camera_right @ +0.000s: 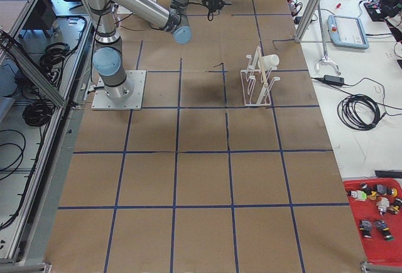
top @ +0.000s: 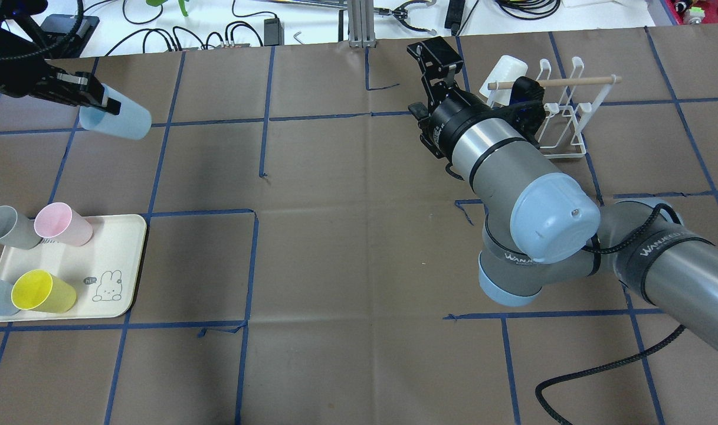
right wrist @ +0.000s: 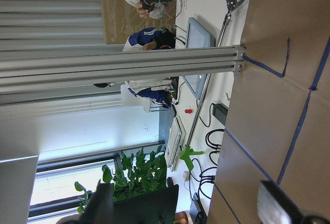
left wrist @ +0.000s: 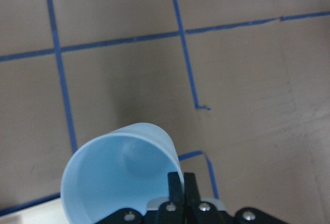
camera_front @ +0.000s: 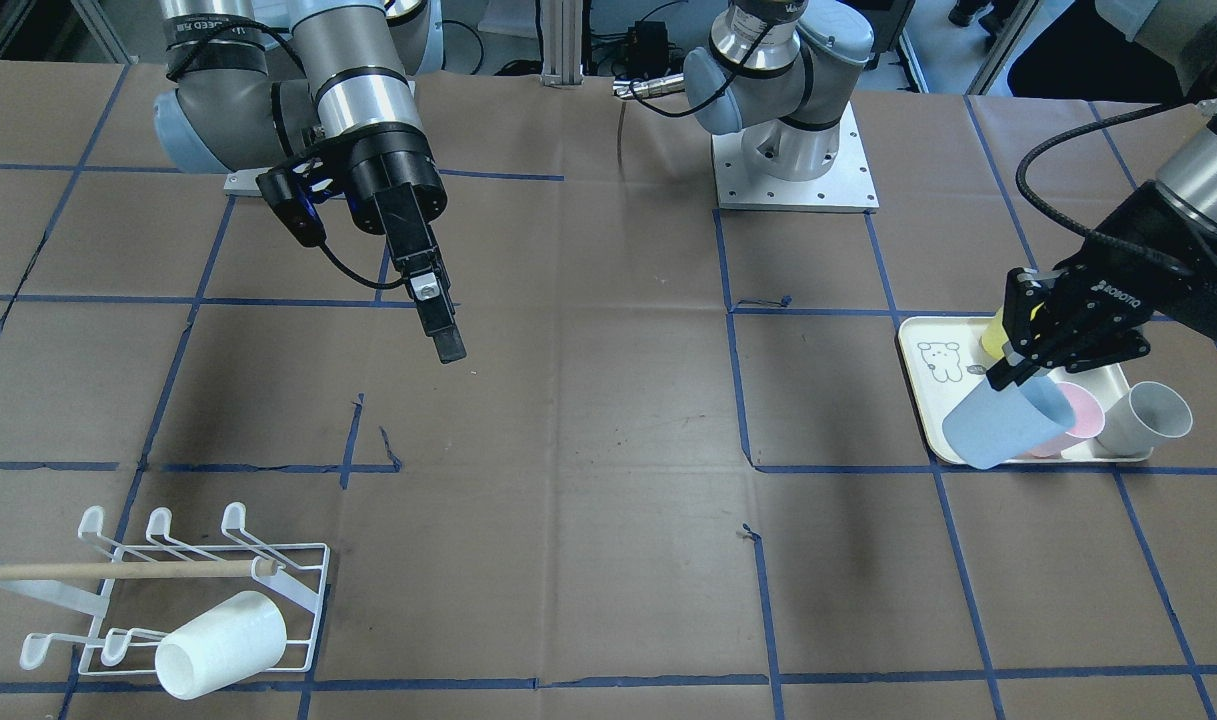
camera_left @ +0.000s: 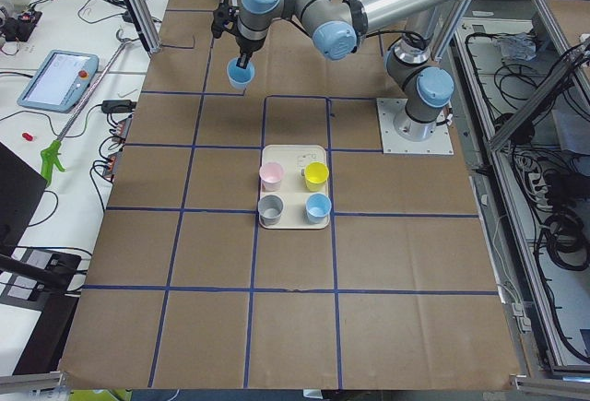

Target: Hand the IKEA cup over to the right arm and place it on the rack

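left fingers (left wrist: 176, 189) clamp blue cup (camera_front: 1008, 420) rim, aloft; right fingers (camera_front: 436, 315) apart.

You get even overhead light, soft shadows on the counter (camera_front: 618, 400); your right wrist view glares at left.

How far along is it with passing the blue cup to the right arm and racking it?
Done: the left gripper pinches the blue cup by its rim, lifted clear of the tray. In hand: the hand-over, with the right gripper open and far from the cup. Left: the transfer and placing on the rack, where one white cup already sits.
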Controlling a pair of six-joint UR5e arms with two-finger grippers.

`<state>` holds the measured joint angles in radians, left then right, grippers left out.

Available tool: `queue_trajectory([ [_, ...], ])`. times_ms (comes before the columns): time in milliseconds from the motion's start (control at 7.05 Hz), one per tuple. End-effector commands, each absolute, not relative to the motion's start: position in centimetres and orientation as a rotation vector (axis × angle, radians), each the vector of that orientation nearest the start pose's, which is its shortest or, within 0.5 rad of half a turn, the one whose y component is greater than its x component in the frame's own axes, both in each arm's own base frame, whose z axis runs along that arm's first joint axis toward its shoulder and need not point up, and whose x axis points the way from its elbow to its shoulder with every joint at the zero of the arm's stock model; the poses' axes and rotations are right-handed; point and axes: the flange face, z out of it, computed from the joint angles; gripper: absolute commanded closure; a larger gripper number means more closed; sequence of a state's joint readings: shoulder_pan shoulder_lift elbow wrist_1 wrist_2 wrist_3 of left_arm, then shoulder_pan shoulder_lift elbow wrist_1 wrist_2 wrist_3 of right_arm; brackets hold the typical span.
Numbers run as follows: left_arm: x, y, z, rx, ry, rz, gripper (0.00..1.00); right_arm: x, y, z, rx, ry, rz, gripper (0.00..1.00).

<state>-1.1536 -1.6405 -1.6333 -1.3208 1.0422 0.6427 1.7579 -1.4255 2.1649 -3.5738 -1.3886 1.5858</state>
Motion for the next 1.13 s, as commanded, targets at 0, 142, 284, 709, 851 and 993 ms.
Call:
queue_trajectory([
  [0, -1.5, -56.4, 47.5, 0.724, 3.509, -1.079, 1.0, 23.7, -43.9, 38.2, 1.155, 1.578, -0.761, 0.0],
  [142, -4.1, -56.7, 47.1, 0.925, 3.452, -1.335, 1.0, 23.7, -44.0, 38.1, 1.162, 1.58, -0.762, 0.0],
  [284, -5.9, -56.1, 45.6, 1.023, 3.419, -1.424, 1.0, 23.7, -43.9, 38.2, 1.164, 1.581, -0.763, 0.0],
  [709, -10.4, -52.8, 39.5, 1.298, 3.22, -1.71, 1.0, 23.8, -43.9, 38.1, 1.162, 1.582, -0.751, 0.0],
  [851, -12.0, -51.1, 38.0, 1.394, 3.15, -1.793, 1.0, 23.8, -44.0, 38.1, 1.166, 1.575, -0.743, 0.0],
  [993, -12.7, -49.8, 36.1, 1.453, 3.085, -1.863, 1.0, 24.2, -43.8, 38.0, 1.167, 1.576, -0.731, 0.0],
])
